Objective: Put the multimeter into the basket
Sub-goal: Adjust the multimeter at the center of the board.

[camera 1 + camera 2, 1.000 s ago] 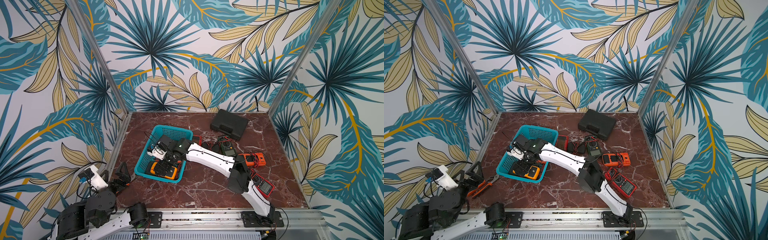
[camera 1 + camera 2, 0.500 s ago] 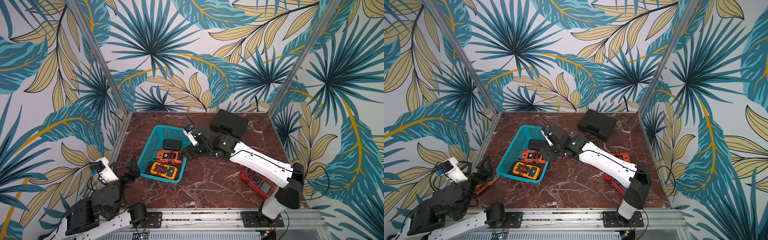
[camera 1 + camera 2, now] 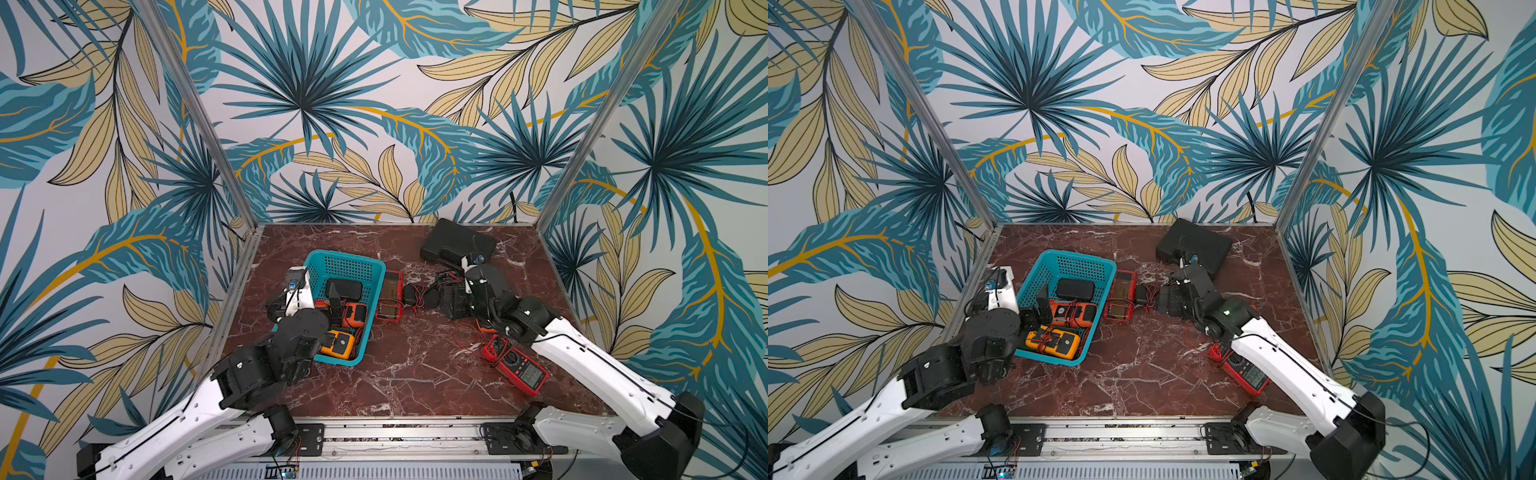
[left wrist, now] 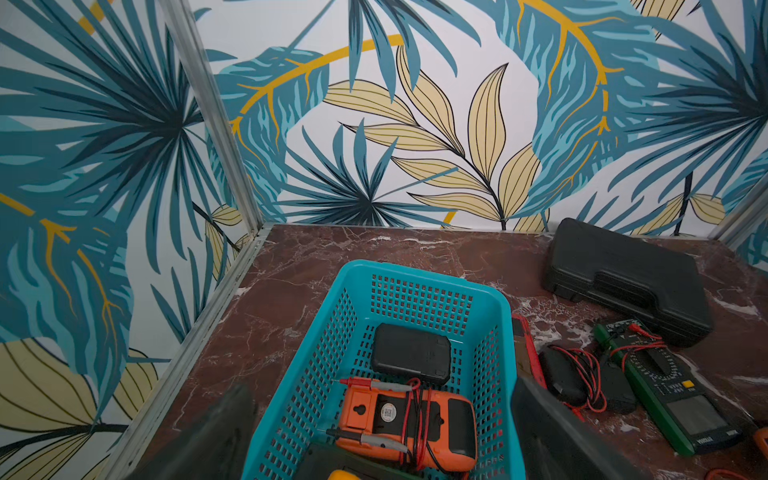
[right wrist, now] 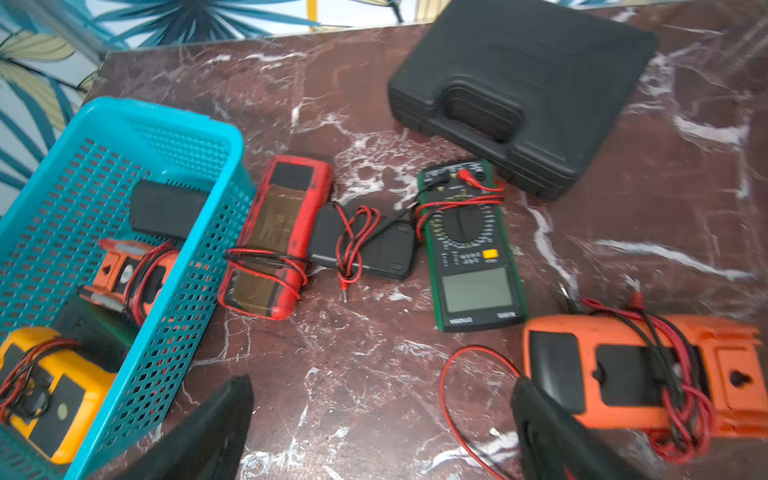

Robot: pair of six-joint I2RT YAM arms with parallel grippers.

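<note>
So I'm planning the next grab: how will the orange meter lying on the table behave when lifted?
The orange meter looks hard-shelled and blocky, so probably stiff. Its red wire trails loose over the table, so it likely dangles and could snag.

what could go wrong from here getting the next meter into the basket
The loose red lead beside the orange multimeter outside the basket could snag on the fingers of the right gripper during a lift. The left gripper hangs over the basket, so a meter carried in could bump it.
</note>
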